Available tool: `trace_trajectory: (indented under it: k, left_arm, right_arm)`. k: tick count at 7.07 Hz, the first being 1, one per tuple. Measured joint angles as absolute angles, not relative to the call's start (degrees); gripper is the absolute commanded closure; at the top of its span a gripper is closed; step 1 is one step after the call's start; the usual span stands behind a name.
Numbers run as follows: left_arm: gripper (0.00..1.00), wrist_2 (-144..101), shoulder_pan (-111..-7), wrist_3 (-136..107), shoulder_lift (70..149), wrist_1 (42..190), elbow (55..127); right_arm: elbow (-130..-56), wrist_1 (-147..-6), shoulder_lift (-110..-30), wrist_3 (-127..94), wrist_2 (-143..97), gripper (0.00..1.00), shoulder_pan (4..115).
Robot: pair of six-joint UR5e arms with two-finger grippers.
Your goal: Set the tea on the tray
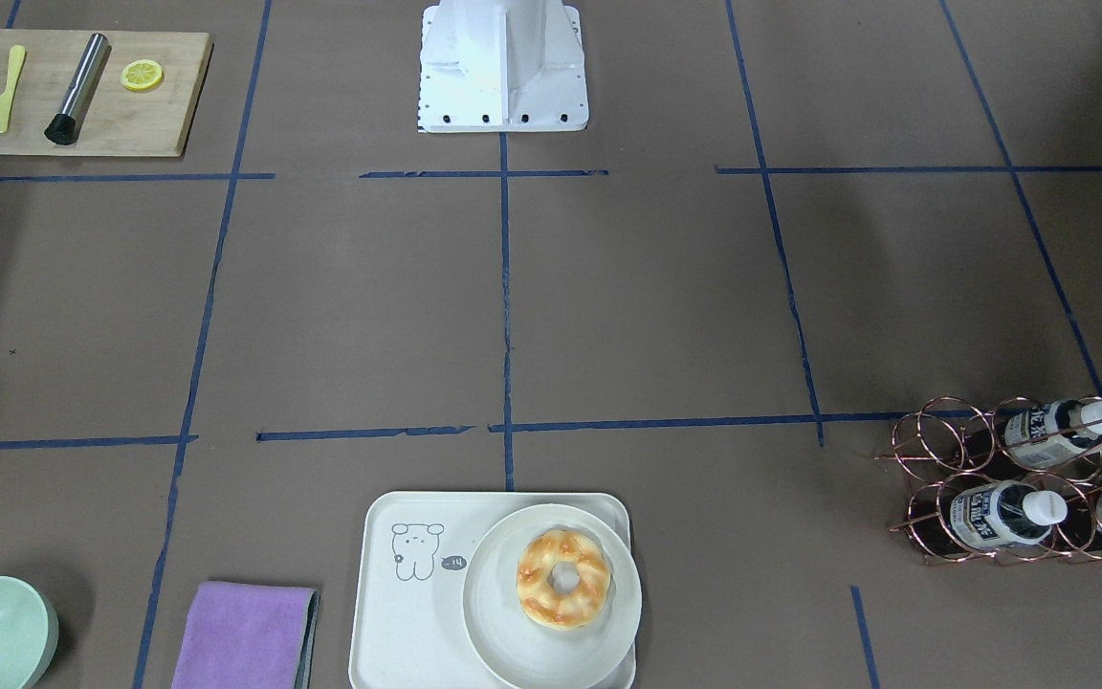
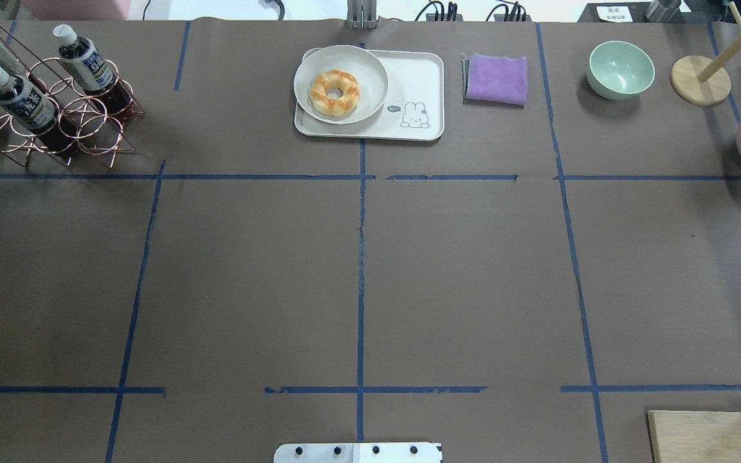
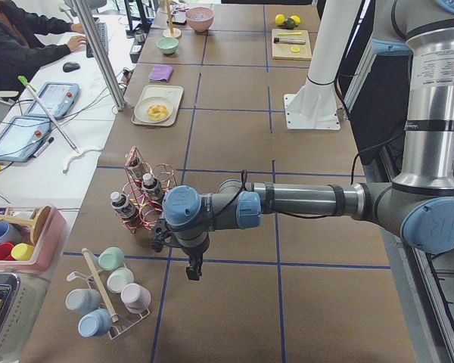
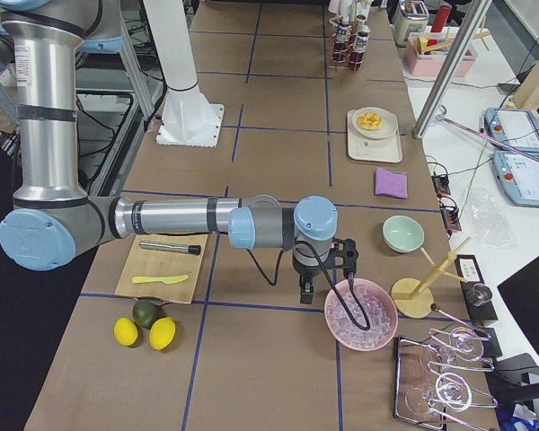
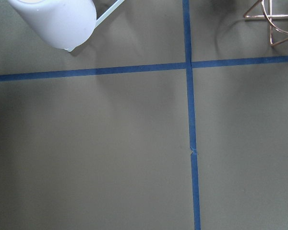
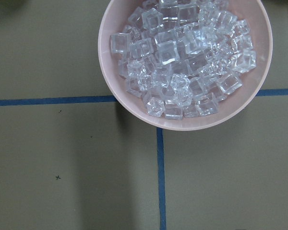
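The tea bottles (image 2: pixel 81 61) sit tilted in the rings of a copper wire rack (image 2: pixel 97 138) at the far left corner of the table in the overhead view. There are three of them, dark brown liquid under white caps, each in its own ring. They are well apart from the tray (image 2: pixel 422 74), which lies at the far middle edge.

The tray carries a round white plate (image 2: pixel 374 67) on its left half in that view, the plate's rim overlapping the tray's rim. A glazed ring doughnut (image 2: pixel 334 93) rests in the plate. The tray's right half is bare but for the small line-drawn animal.

Beside the tray, to the right, lies a folded purple cloth (image 2: pixel 496 78), then a pale green bowl (image 2: pixel 620 69). Further right stands a pink bowl (image 6: pixel 104 67), which the right wrist camera shows heaped with clear ice cubes (image 6: pixel 182 57).

A wooden cutting board (image 1: pixel 168 124) near the robot's right side holds a yellow knife (image 1: pixel 9 88), a metal cylinder with a black end (image 1: pixel 77 88) and a lemon slice (image 1: pixel 143 76).

The left gripper (image 3: pixel 193 271) hangs over bare table just beside the rack. It appears only in the side view, and its jaws are apart. The right gripper (image 4: pixel 304 296) hangs just beside the pink bowl. The same holds there, and its jaws are apart too.
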State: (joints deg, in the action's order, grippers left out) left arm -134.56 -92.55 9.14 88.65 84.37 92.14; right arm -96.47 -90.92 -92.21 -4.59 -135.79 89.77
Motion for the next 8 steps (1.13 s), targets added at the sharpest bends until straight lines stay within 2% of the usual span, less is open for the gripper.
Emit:
trace_trajectory:
  k: [4, 8]
  left_arm:
    - [0.0, -134.9, -92.5, 9.2, 88.7, 84.5, 93.1]
    - [0.0, -135.3, -88.0, 9.2, 89.6, 85.7, 99.5]
  right_arm:
    - [-96.6, -90.9, -92.1, -4.7, -135.9, 0.0, 89.7]
    - [-96.7, -90.9, -91.9, -4.7, -136.0, 0.0, 89.7]
